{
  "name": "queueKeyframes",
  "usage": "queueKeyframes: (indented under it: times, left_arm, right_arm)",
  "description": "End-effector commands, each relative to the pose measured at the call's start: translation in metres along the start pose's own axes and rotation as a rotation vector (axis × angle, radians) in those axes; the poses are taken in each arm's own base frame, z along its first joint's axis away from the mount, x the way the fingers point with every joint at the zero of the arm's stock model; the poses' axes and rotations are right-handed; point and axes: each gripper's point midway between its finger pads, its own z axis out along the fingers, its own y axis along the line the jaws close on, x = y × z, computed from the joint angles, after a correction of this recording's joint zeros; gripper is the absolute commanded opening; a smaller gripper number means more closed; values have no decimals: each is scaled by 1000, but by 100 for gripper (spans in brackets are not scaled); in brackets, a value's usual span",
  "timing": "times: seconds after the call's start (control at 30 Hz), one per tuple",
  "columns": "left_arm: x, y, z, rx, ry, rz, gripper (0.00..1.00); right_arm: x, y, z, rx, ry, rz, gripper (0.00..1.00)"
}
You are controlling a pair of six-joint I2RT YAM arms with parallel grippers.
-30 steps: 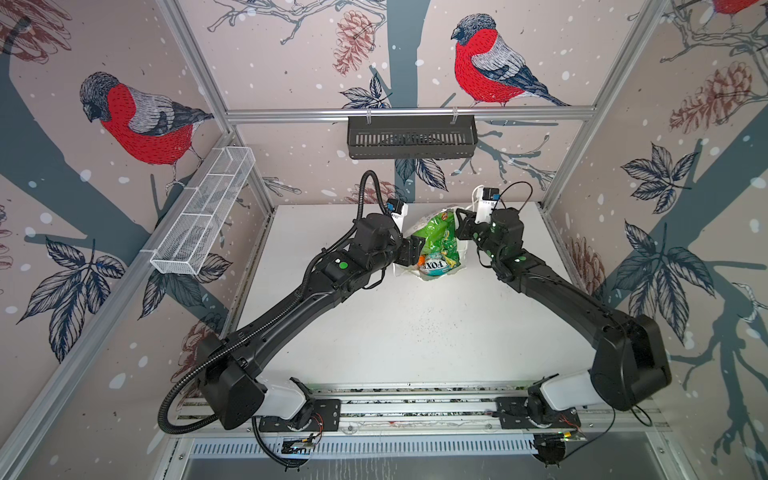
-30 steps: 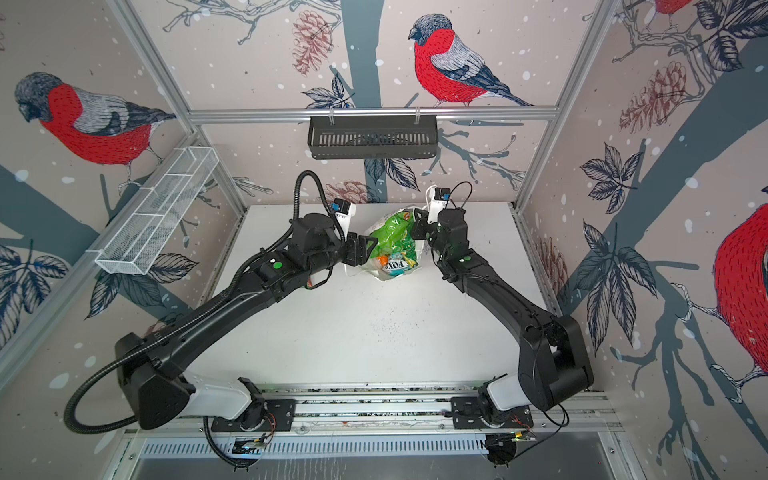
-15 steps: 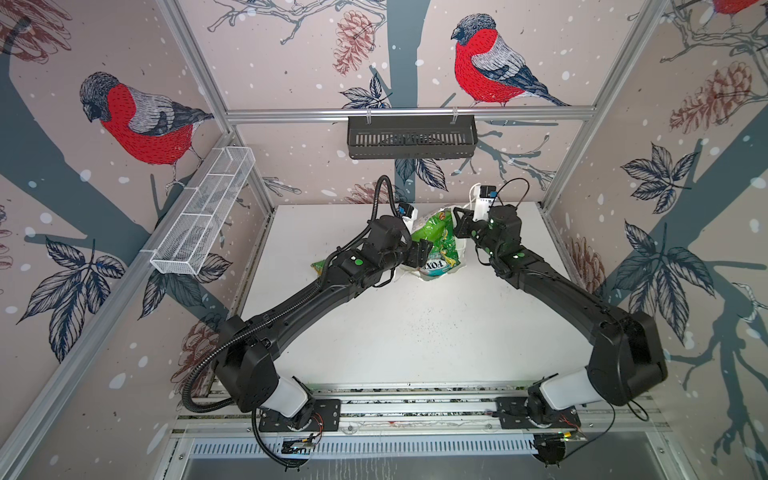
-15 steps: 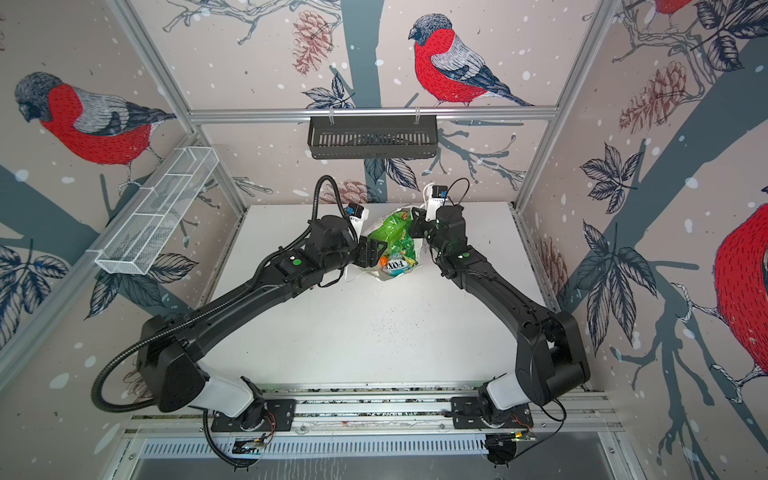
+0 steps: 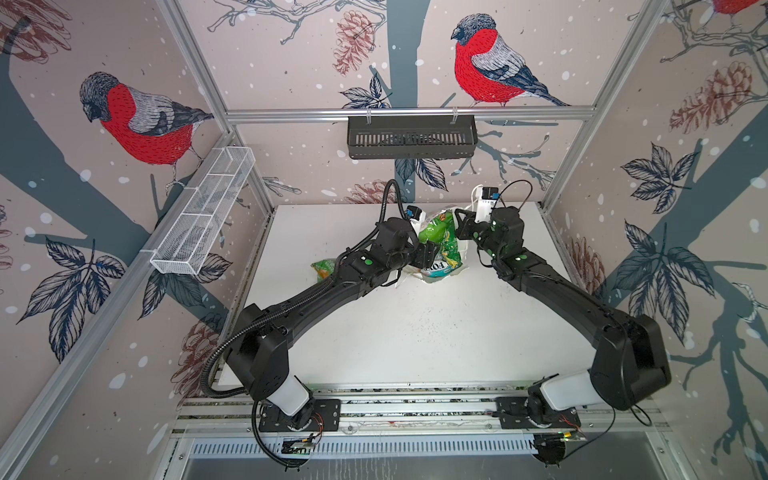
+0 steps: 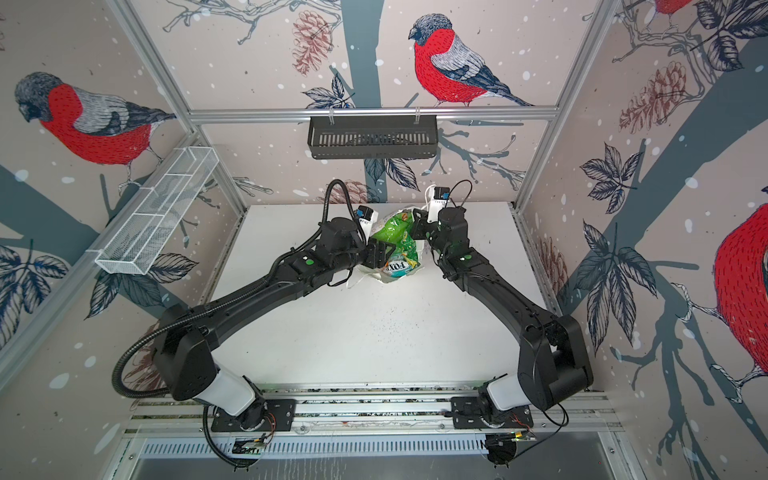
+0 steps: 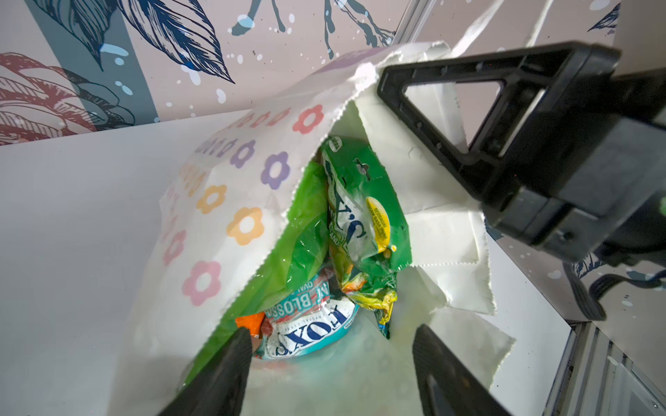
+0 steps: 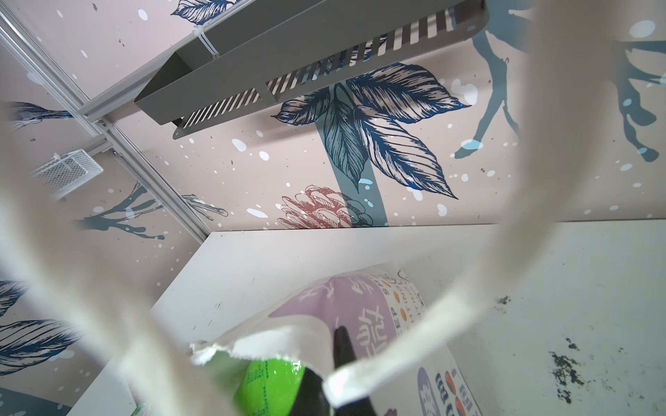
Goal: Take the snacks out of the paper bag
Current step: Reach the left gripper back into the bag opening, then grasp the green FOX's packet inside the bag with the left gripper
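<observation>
At the far end of the white table (image 5: 415, 332), close to the back wall, the paper bag (image 7: 223, 201) sits with its mouth open toward the left gripper (image 7: 331, 327). That gripper's jaws stand spread and empty just at the opening. The right gripper (image 5: 459, 226) is pinched closed on the bag's opposite rim, holding the mouth up. One green packet (image 5: 323, 268) lies out on the table, left of the bag and partly hidden behind the left arm; it appears to be the only one removed. Inside, the snacks (image 7: 364, 201) crowd together: at least two green ones, a teal packet (image 7: 310, 331) nearest the jaws, and slivers of orange and yellow. The task looks barely begun. The bag's flowered side sags over the packets, narrowing the mouth, and its serrated edge comes close to one finger. Broad bare table lies in front, between the two arms, for setting packets down.
</observation>
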Motion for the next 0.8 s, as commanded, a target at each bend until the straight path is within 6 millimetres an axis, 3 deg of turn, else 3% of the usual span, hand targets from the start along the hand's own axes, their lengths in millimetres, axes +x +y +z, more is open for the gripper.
queueKeyframes:
  times: [0.0,0.47,0.77]
  left_arm:
    - [-12,-9,5,40,-46,14,71]
    - [-11,-20,32,15,-19,57,71]
    - [-5,-7,46,-84,-4,68,71]
  right_arm:
    - [-15,11,0,-49,-48,17,0]
    - [-13,12,-3,-51,-41,23,0]
    - [-12,13,-2,-63,-36,29,0]
